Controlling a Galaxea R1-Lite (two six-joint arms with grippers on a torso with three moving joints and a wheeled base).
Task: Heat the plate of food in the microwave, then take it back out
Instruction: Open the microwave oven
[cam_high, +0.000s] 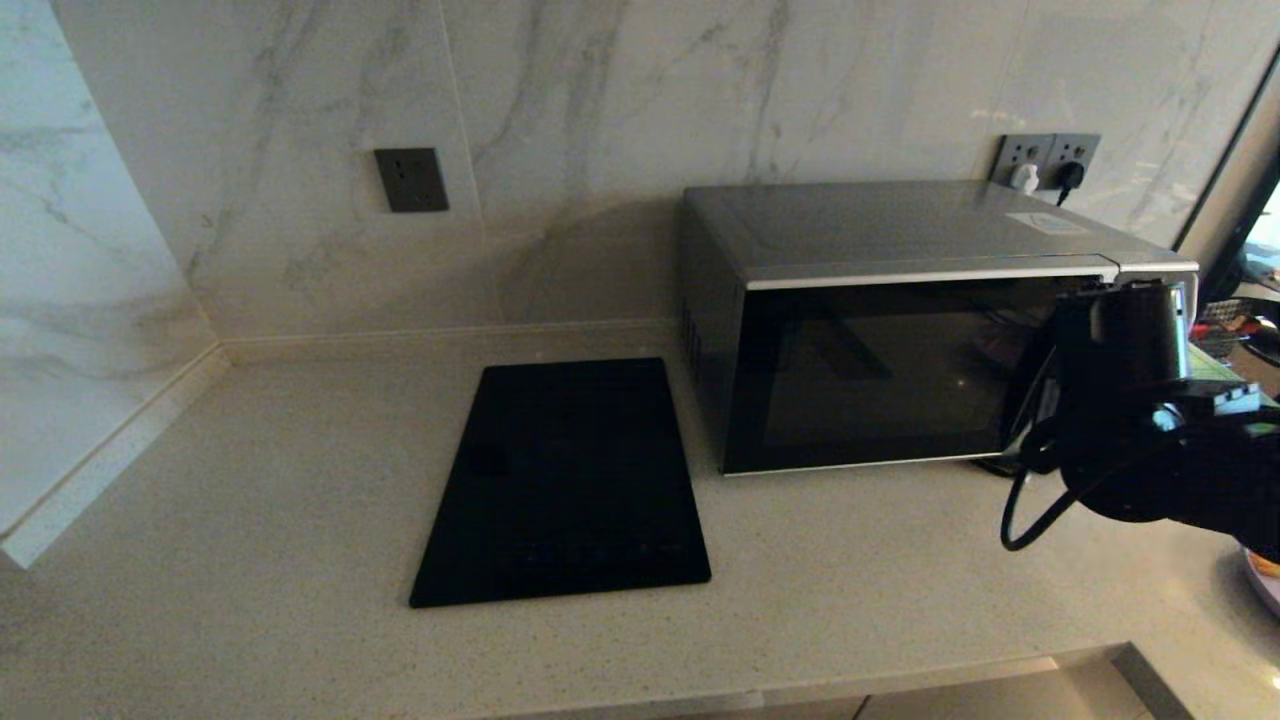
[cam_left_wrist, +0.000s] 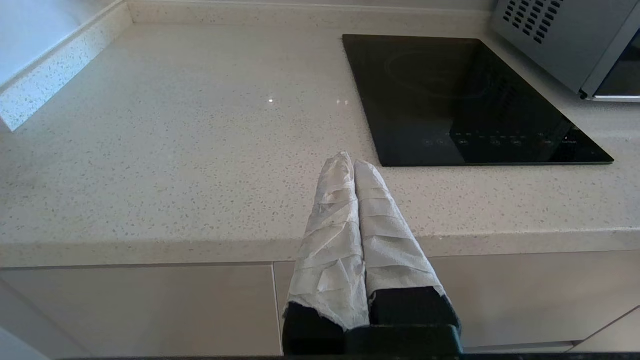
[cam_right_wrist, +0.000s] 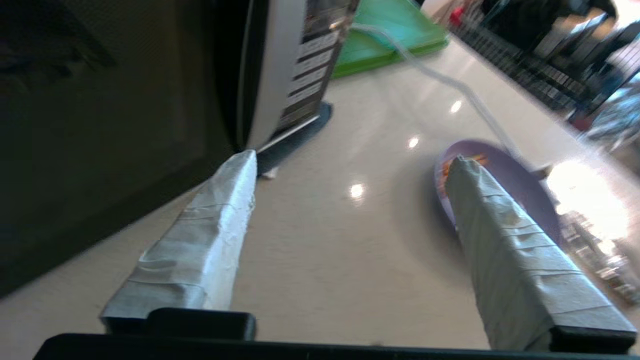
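Lavender plate of food (cam_right_wrist: 505, 185): on the counter (cam_right_wrist: 350, 240), right of the microwave (cam_high: 900, 330)
Door: shut
Right gripper (cam_right_wrist: 350, 185): spread wide, empty — in front of the microwave door's right edge
Left gripper (cam_left_wrist: 352, 165): closed, parked
Progress: cannot tell — heated or not

Microwave (cam_high: 900, 330): brushed metal, glossy glass door. Counter (cam_high: 250, 520): speckled, polished stone, probably. Black panel (cam_high: 565, 480): glossy.
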